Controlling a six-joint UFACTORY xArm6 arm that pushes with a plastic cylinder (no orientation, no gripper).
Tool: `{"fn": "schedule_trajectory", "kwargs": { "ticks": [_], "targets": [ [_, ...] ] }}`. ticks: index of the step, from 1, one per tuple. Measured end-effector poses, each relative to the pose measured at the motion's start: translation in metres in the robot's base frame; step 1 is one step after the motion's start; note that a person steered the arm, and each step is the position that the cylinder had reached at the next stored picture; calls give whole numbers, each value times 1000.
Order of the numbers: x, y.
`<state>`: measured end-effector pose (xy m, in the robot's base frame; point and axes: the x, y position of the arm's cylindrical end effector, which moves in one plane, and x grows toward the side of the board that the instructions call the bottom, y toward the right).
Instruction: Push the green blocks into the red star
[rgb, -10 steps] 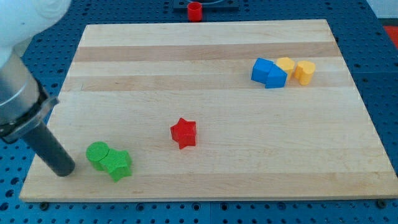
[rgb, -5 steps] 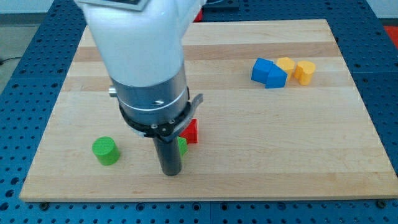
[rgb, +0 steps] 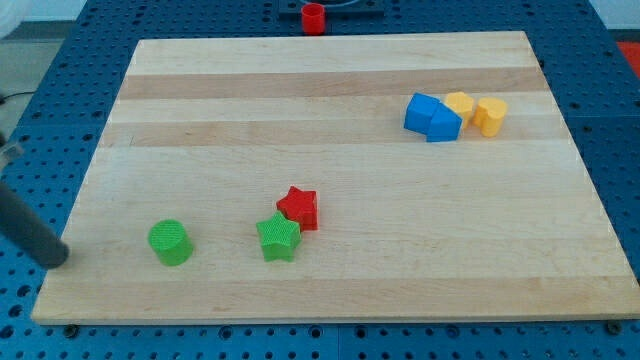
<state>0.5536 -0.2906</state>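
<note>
Tip (rgb: 57, 259) left of green cylinder (rgb: 170, 242)

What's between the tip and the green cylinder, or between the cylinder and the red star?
Nothing visible lies between my tip and the green cylinder; only bare board. Between the cylinder and the red star, the green star sits partly in the line, touching the red star's lower left.
</note>
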Motion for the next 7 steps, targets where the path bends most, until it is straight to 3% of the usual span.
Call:
{"fn": "schedule_trajectory", "kwargs": {
  "ticks": [4,5,6,7],
  "targets": [
    [-3,193],
    [-6,208],
    [-9,121],
    [-34,103]
  ]
}}
